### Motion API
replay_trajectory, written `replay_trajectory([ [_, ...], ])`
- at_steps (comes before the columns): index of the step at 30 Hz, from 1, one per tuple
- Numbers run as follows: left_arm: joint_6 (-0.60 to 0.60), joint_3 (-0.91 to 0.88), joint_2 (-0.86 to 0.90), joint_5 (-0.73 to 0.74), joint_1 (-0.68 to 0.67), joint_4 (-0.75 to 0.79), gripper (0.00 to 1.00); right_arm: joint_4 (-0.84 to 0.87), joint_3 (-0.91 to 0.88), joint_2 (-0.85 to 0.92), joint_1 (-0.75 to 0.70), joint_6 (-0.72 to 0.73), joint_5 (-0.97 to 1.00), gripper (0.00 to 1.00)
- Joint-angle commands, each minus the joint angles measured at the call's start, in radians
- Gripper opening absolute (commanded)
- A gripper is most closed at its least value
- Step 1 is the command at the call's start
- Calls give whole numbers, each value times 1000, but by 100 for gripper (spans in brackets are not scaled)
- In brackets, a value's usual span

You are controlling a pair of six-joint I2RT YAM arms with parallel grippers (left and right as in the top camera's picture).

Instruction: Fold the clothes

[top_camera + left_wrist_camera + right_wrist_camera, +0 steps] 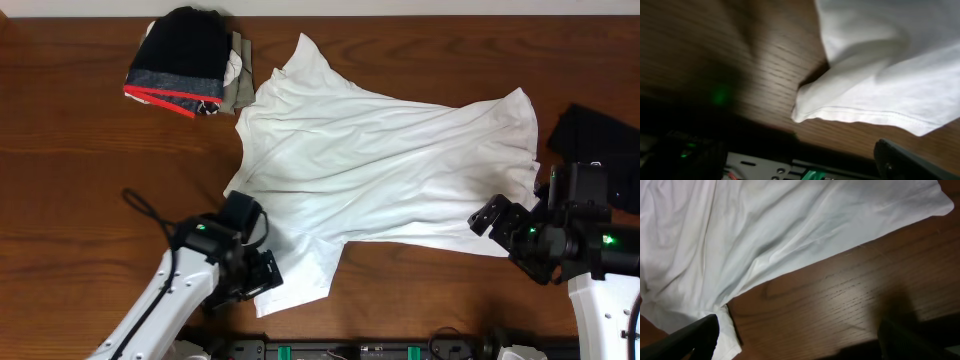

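**A:** How far along were you with the folding at that moment?

**B:** Barely started on the shirt [380,160]. It lay open across the middle of the table [70,190], wrinkled, with both sleeves out and no fold in it. A pile of dark clothes [185,60] sat at the far left corner, just beside the shirt's collar, and it looked folded already, so I judged that part done.

**A:** And where were your grippers?

**B:** Your left gripper [262,272] was at the near sleeve [865,105], right by its hem. The left wrist view showed both fingers, spread wide apart, so I could tell it was not pinching cloth. Your right gripper [497,218] was at the bottom edge of the shirt on the right side. Its fingers [692,337] stood wide apart with bare wood between them, and the cloth reached just up to the left one. It held nothing.

**A:** So what was left?

**B:** The whole shirt, as I read it: sleeves in, body over, then stacking. A dark thing [600,135] also lay at the right edge, and I could not tell what it was.
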Motion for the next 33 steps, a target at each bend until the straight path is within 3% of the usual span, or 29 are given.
replay_trajectory([
  [1, -70, 3, 7, -21, -87, 38, 94, 3, -3, -5, 10, -21, -7, 99],
  [7, -158, -2, 8, -21, -198, 100, 94, -1, -3, -5, 10, -44, -8, 99],
  [33, -183, -180, 37, -13, -197, 302, 94, -17, -3, -5, 10, -92, -8, 99],
])
